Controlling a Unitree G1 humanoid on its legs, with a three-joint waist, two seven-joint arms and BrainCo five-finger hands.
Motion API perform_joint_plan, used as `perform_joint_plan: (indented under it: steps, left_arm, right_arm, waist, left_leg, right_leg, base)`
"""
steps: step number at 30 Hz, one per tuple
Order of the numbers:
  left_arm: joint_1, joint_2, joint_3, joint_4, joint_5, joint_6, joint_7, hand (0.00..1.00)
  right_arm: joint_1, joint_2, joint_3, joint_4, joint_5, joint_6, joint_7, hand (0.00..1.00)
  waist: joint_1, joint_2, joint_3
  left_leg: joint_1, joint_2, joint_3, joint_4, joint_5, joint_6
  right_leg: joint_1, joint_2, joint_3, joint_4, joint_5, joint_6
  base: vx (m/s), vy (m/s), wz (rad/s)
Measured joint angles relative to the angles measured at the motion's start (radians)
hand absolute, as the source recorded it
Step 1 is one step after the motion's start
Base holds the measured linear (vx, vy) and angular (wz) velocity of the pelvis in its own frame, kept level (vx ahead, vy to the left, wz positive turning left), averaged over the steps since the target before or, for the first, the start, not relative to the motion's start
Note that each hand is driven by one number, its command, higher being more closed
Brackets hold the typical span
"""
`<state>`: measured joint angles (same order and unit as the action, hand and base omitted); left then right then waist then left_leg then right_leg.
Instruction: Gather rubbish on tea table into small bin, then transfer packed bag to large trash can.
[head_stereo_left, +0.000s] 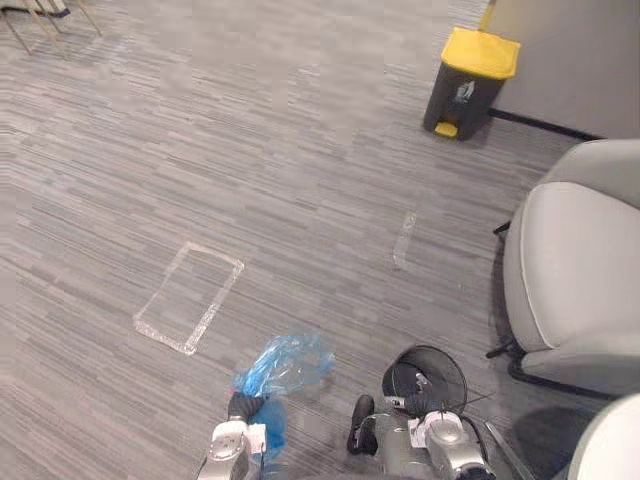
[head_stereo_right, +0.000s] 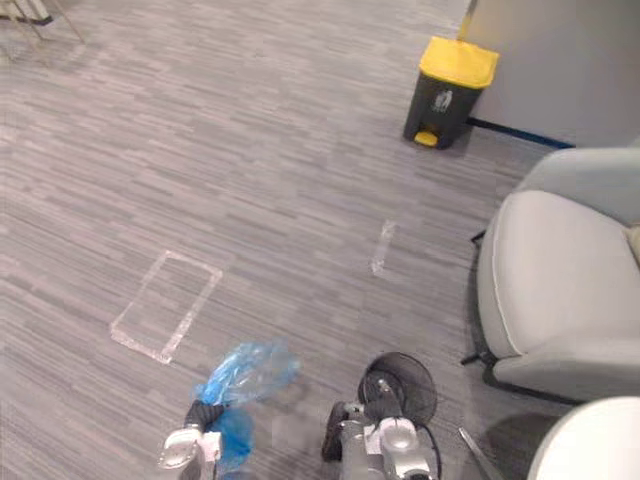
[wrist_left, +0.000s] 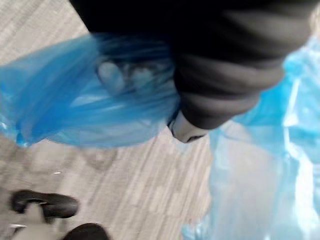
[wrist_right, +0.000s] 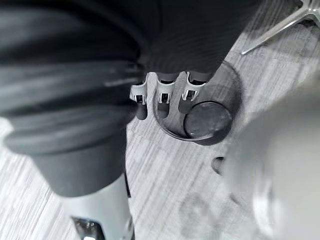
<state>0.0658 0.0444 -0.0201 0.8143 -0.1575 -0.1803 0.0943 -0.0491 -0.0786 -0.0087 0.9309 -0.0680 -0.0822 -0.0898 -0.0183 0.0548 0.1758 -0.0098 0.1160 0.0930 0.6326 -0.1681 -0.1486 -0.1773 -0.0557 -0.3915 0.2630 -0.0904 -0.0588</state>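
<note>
L hand is low in the head views, fingers closed round the gathered neck of the blue bag; in the L wrist view the fingers show blurred through the blue film, wrapped in it. The bag is translucent and crumpled, bulging up and fwd from the hand, clear of the carpet floor. R hand hangs over the small bin, fingers at its opening. In the R wrist view the fingers point down, approx. straight and loose, with nothing in them; contact w/ the bin rim cannot be told. The small bin is black mesh, round, upright on the floor, with a dark round base visible inside. The large trash can, dark grey w/ yellow lid, lid closed, stands well apart at the far R by the wall. A grey armchair stands near the small bin, on its R. A tape rectangle and a short tape strip lie on the floor between.
</note>
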Motion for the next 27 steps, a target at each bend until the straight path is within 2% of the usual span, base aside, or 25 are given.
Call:
perform_joint_plan:
  steps: [1,3,4,5,7,8,9,10,11,12,13,15,16,18,19,21,22,24,25,26,27]
  left_arm:
    - [0.027,-0.018,0.037,-0.028,-0.002,-0.002,-0.002,1.00]
    - [0.032,-0.017,0.050,-0.039,-0.002,-0.002,-0.003,1.00]
    - [0.035,-0.017,0.063,-0.049,-0.002,-0.002,-0.003,1.00]
    - [0.033,-0.017,0.065,-0.052,-0.002,-0.002,-0.004,1.00]
    - [0.027,-0.018,0.074,-0.055,-0.002,-0.002,-0.008,1.00]
    - [0.026,-0.018,0.080,-0.055,-0.002,-0.002,-0.010,1.00]
    - [0.023,-0.018,0.082,-0.058,-0.002,-0.005,-0.010,1.00]
    - [0.025,-0.023,0.081,-0.057,-0.002,-0.006,-0.010,1.00]
    - [0.014,-0.023,0.080,-0.034,-0.002,-0.006,-0.010,1.00]
    - [-0.005,-0.009,0.087,-0.015,-0.003,-0.002,-0.004,1.00]
    - [-0.011,-0.008,0.087,-0.016,-0.002,-0.003,-0.002,1.00]
    - [-0.010,-0.009,0.087,-0.005,-0.001,-0.001,-0.001,1.00]
    - [-0.001,-0.010,0.086,0.002,-0.002,0.002,0.000,1.00]
    - [0.028,0.008,0.057,0.002,-0.001,0.009,0.002,1.00]
    - [0.029,0.020,0.050,0.003,-0.001,0.016,0.004,1.00]
    - [0.025,0.040,0.043,0.003,-0.002,0.022,0.013,1.00]
    - [0.024,0.044,0.043,0.002,-0.002,0.021,0.016,1.00]
    - [0.022,0.042,0.043,0.002,-0.002,0.021,0.016,1.00]
    - [0.021,0.041,0.042,0.002,-0.002,0.020,0.016,1.00]
    - [0.026,0.044,0.042,0.002,-0.002,0.020,0.016,1.00]
    - [0.030,0.058,0.043,0.002,-0.002,0.020,0.016,1.00]
  right_arm:
    - [-0.001,0.017,0.016,-0.015,0.001,0.002,-0.001,0.00]
    - [-0.015,0.036,0.014,-0.015,0.001,0.002,-0.002,0.00]
    - [-0.037,0.053,0.013,-0.015,0.001,0.001,-0.003,0.00]
    - [-0.043,0.058,0.013,-0.014,0.001,0.001,-0.004,0.00]
    - [-0.064,0.064,0.010,-0.012,0.001,0.002,-0.008,0.00]
    - [-0.064,0.068,0.002,-0.012,0.001,0.002,-0.009,0.00]
    - [-0.063,0.064,-0.011,-0.009,0.001,0.003,-0.013,0.00]
    - [-0.063,0.052,-0.014,-0.009,0.001,0.003,-0.015,0.00]
    - [-0.073,0.043,-0.018,0.005,0.000,0.004,-0.020,0.00]
    - [-0.072,0.053,-0.012,0.005,0.000,0.010,-0.019,0.00]
    - [-0.067,0.057,-0.018,0.004,0.000,0.010,-0.020,0.00]
    - [-0.057,0.058,-0.027,0.008,0.000,0.012,-0.019,0.00]
    - [-0.059,0.062,-0.027,0.008,0.000,0.012,-0.019,0.00]
    - [-0.048,0.076,-0.026,0.007,0.000,0.011,-0.017,0.00]
    - [-0.044,0.079,-0.025,0.007,-0.001,0.012,-0.017,0.00]
    - [-0.038,0.077,-0.021,0.007,-0.001,0.014,-0.016,0.00]
    - [-0.038,0.074,-0.018,0.007,-0.001,0.014,-0.016,0.00]
    - [-0.040,0.069,-0.016,0.007,-0.003,0.014,-0.016,0.00]
    - [-0.042,0.066,-0.016,0.007,-0.003,0.014,-0.016,0.00]
    - [-0.038,0.066,-0.015,0.008,-0.004,0.014,-0.016,0.00]
    - [-0.027,0.067,-0.013,0.010,-0.009,0.015,-0.017,0.00]
  waist:
    - [0.027,-0.004,0.007]
    - [0.036,-0.006,0.008]
    - [0.048,-0.026,0.016]
    - [0.055,-0.033,0.018]
    - [0.077,-0.050,0.032]
    - [0.080,-0.065,0.043]
    - [0.080,-0.068,0.046]
    - [0.082,-0.047,0.040]
    - [0.087,-0.042,0.051]
    - [0.082,-0.065,0.048]
    - [0.083,-0.069,0.045]
    - [0.084,-0.066,0.046]
    - [0.082,-0.059,0.048]
    - [0.074,-0.060,0.047]
    - [0.073,-0.060,0.048]
    - [0.067,-0.064,0.049]
    - [0.054,-0.061,0.050]
    - [0.043,-0.055,0.053]
    - [0.040,-0.049,0.056]
    - [0.038,-0.058,0.052]
    - [0.036,-0.081,0.049]
  left_leg:
    - [-0.095,0.073,0.062,0.301,0.068,0.016]
    - [-0.147,0.106,0.110,0.409,0.010,0.058]
    - [-0.209,0.122,0.156,0.432,-0.036,0.086]
    - [-0.239,0.126,0.164,0.422,-0.054,0.096]
    - [-0.315,0.130,0.167,0.309,-0.099,0.098]
    - [-0.339,0.106,0.150,0.192,-0.102,0.091]
    - [-0.354,0.074,0.107,0.003,-0.079,0.079]
    - [-0.332,0.065,0.062,-0.187,-0.004,0.058]
    - [-0.308,0.060,0.061,-0.243,0.111,0.060]
    - [-0.292,0.024,0.077,-0.267,0.099,0.065]
    - [-0.281,0.008,0.081,-0.264,0.082,0.076]
    - [-0.240,-0.014,0.113,-0.238,0.007,0.098]
    - [-0.187,-0.018,0.140,-0.258,-0.017,0.107]
    - [-0.080,-0.024,0.181,-0.305,-0.040,0.119]
    - [-0.054,-0.024,0.188,-0.319,-0.051,0.124]
    - [0.013,-0.028,0.199,-0.367,-0.056,0.123]
    - [0.051,-0.027,0.201,-0.399,-0.056,0.122]
    - [0.108,-0.014,0.203,-0.446,-0.061,0.114]
    - [0.142,-0.002,0.206,-0.476,-0.065,0.105]
    - [0.168,-0.013,0.206,-0.501,-0.071,0.091]
    - [0.192,-0.041,0.193,-0.521,-0.079,0.079]
  right_leg:
    - [0.120,0.042,0.059,-0.084,-0.004,-0.006]
    - [0.177,0.050,0.105,-0.121,-0.006,-0.009]
    - [0.224,0.043,0.165,-0.160,-0.006,-0.009]
    - [0.238,0.039,0.189,-0.173,-0.006,-0.009]
    - [0.272,0.013,0.245,-0.192,-0.011,-0.001]
    - [0.292,-0.018,0.267,-0.191,-0.026,0.023]
    - [0.309,-0.045,0.288,-0.182,-0.054,0.066]
    - [0.310,-0.043,0.305,-0.167,-0.083,0.113]
    - [0.321,-0.058,0.335,-0.154,-0.118,0.165]
    - [0.315,-0.086,0.340,-0.145,-0.121,0.167]
    - [0.314,-0.082,0.345,-0.140,-0.113,0.165]
    - [0.300,-0.105,0.340,-0.041,-0.104,0.159]
    - [0.253,-0.117,0.380,0.111,-0.101,0.163]
    - [0.107,-0.122,0.429,0.455,-0.049,0.261]
    - [0.060,-0.119,0.424,0.535,-0.056,0.248]
    - [-0.050,-0.118,0.346,0.628,-0.118,0.179]
    - [-0.092,-0.113,0.292,0.585,-0.143,0.142]
    - [-0.140,-0.088,0.221,0.417,-0.143,0.121]
    - [-0.158,-0.072,0.174,0.245,-0.099,0.102]
    - [-0.152,-0.063,0.146,0.101,-0.028,0.098]
    - [-0.151,-0.068,0.146,-0.001,0.073,0.090]
  base:
    - [0.63,-0.067,-0.78]
    - [0.43,0.007,-1.00]
    - [0.35,0.053,-1.04]
    - [0.50,0.161,-1.21]
    - [0.40,0.208,-0.92]
    - [0.39,0.323,-0.69]
    - [0.39,0.357,-0.68]
    - [0.46,0.488,-0.76]
    - [0.35,0.407,-0.58]
    - [0.33,0.364,-0.33]
    - [0.32,0.264,-0.05]
    - [0.31,0.234,-0.30]
    - [0.31,0.224,-0.57]
    - [0.33,0.165,-0.49]
    - [0.30,0.073,-0.27]
    - [0.34,-0.001,-0.09]
    - [0.44,-0.060,0.07]
    - [0.41,-0.097,0.10]
    - [0.46,-0.144,0.08]
    - [0.46,-0.152,0.12]
    - [0.51,-0.179,0.12]
